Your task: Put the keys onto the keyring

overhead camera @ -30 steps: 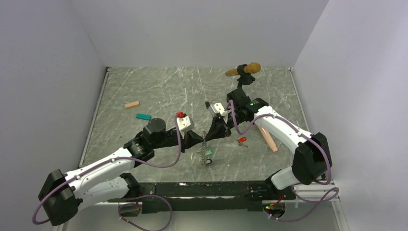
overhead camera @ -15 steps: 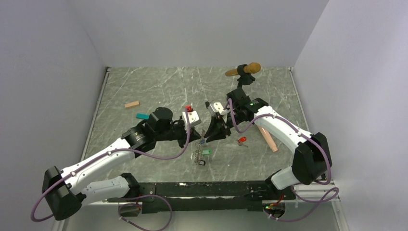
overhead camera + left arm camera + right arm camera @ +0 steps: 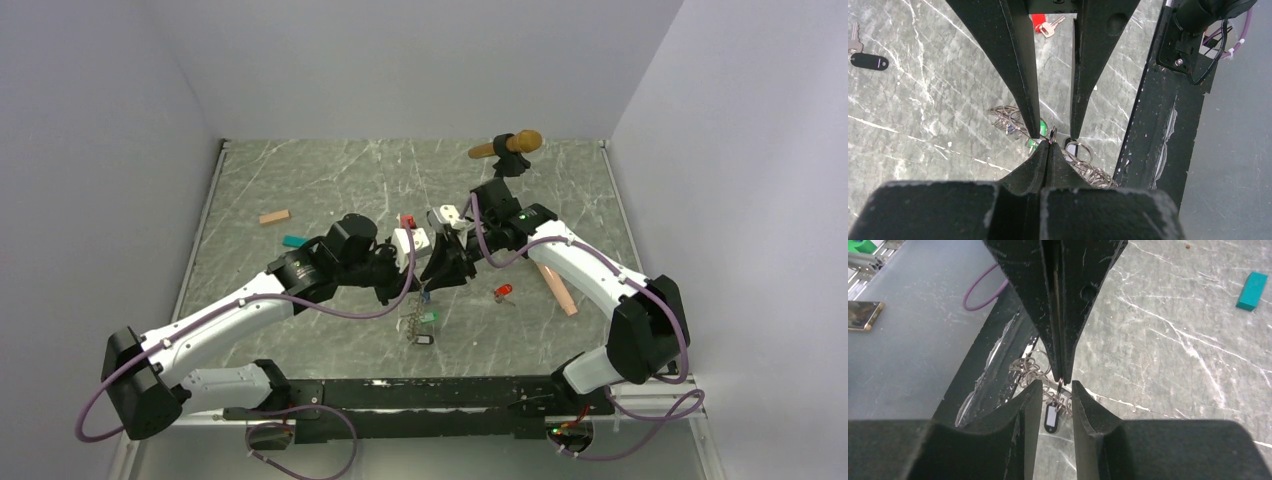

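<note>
The keyring (image 3: 416, 322) is a chain of thin grey metal rings hanging from my left gripper (image 3: 420, 289), which is shut on one ring (image 3: 1052, 134). A green-tagged key (image 3: 430, 317) and a black-tagged key (image 3: 422, 339) hang on the chain; the black tag also shows in the right wrist view (image 3: 1050, 418). My right gripper (image 3: 432, 279) is open, its fingers (image 3: 1024, 410) straddling the held ring tip to tip with the left gripper (image 3: 1061, 376). A red-tagged key (image 3: 503, 292) lies loose on the table to the right. Another black-tagged key (image 3: 868, 61) lies on the table.
A microphone (image 3: 508, 146) on a black stand is at the back right. A pink rod (image 3: 556, 285) lies beside the right arm. A tan block (image 3: 274, 216) and a teal block (image 3: 295, 241) lie at the left. The black base rail (image 3: 1153, 125) runs close to the chain.
My left gripper has turned but barely moved from its place, and the chain hangs about where it did. The right gripper has barely moved.
</note>
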Robot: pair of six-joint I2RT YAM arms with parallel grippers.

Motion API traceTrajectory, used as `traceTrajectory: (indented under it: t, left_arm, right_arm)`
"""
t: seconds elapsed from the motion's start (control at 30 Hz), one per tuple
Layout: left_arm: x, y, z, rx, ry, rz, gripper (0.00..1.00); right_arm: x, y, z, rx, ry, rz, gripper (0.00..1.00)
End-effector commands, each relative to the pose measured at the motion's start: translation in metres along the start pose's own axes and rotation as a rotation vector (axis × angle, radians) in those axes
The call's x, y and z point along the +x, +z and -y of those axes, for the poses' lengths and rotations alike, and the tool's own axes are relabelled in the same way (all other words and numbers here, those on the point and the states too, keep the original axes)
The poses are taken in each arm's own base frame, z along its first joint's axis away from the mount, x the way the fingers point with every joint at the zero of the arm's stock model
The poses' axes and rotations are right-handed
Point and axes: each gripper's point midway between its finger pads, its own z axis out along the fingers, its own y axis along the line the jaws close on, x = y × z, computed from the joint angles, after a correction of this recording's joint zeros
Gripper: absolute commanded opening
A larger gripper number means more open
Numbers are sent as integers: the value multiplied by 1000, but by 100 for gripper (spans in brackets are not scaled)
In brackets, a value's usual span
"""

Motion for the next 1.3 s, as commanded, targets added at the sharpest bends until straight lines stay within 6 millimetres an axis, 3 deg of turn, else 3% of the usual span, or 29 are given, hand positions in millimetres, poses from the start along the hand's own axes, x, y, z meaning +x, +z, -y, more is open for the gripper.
traceTrajectory:
  t: [0.0, 0.3, 0.47, 0.57, 0.77, 0.8, 0.97, 1.07, 1.27]
  left_arm:
    - [-31, -5, 1, -9, 35, 70, 0]
    - [-35, -11, -2, -42, 32, 88, 0]
    - [-35, -12, -1, -43, 30, 92, 0]
    - [-35, -12, -1, -43, 32, 92, 0]
    - [-34, -18, -3, -72, 19, 136, 0]
    - [-34, -20, -3, -77, 15, 158, 5]
    - [-30, -39, 0, -94, -23, 349, 55]
    - [-23, -53, 0, -110, -33, 495, 71]
    - [-6, -60, 3, -107, -37, 670, 68]
  right_arm:
    - [-8, 3, 3, 2, -8, 21, 30]
    - [-1, 5, 13, 44, 35, -13, 25]
    - [-2, 4, 12, 41, 29, -14, 13]
    - [-2, 5, 11, 31, 21, -14, 0]
    - [-5, 4, 3, 0, -12, -9, 0]
    - [-6, 4, 2, -5, -18, -6, 0]
    - [-10, 4, -6, -40, -48, 16, 0]
    - [-9, 4, -9, -51, -82, 22, 0]
    - [-8, 5, -18, -91, -150, 47, 0]
